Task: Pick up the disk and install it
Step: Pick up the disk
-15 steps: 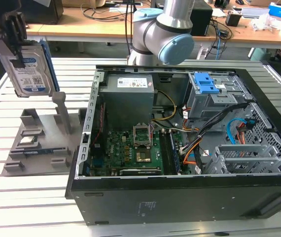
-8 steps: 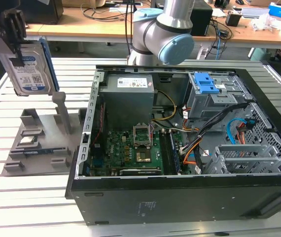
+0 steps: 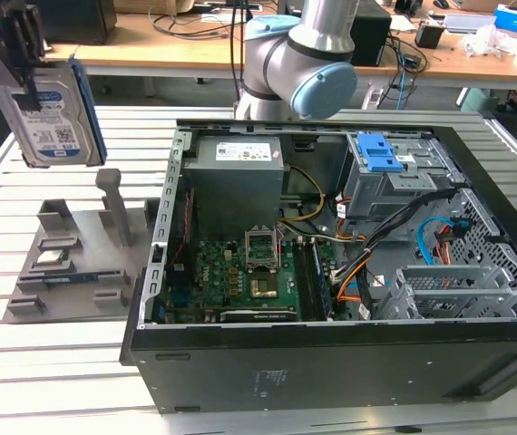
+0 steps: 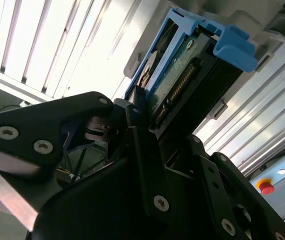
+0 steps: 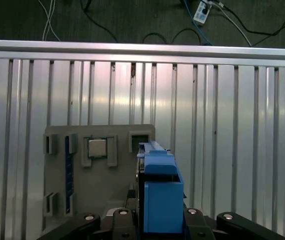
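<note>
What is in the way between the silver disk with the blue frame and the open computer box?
Nothing visible. The gripper holds the flat silver-grey disk above the grey holder plate; only open air lies between it and the open-topped black computer case.

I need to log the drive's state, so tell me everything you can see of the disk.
The disk is a silver-grey metal drive with a white-and-blue label and a blue plastic bracket along its edges. It hangs roughly upright, clamped at its top by the hand, above the grey fixture, touching nothing else.
</note>
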You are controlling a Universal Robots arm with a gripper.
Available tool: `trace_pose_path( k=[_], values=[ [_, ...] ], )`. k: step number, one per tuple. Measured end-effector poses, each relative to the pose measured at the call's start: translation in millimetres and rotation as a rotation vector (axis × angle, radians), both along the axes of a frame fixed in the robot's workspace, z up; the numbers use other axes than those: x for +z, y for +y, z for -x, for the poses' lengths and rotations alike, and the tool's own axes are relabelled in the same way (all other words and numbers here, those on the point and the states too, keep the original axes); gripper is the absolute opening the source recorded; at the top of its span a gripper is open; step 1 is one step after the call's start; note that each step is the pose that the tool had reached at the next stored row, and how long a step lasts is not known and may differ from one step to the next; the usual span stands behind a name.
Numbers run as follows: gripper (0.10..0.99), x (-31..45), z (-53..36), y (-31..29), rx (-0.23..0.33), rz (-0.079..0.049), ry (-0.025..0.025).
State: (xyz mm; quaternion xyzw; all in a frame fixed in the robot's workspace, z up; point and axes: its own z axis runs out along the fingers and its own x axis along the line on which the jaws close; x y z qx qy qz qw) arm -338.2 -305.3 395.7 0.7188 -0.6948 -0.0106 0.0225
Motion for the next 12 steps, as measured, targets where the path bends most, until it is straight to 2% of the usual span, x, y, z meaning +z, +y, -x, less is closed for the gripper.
trace_pose_path(
  k=[12],
  values=[
    [0.361, 12.2, 0.0, 1.3, 0.0, 0.0, -0.0001]
  ],
)
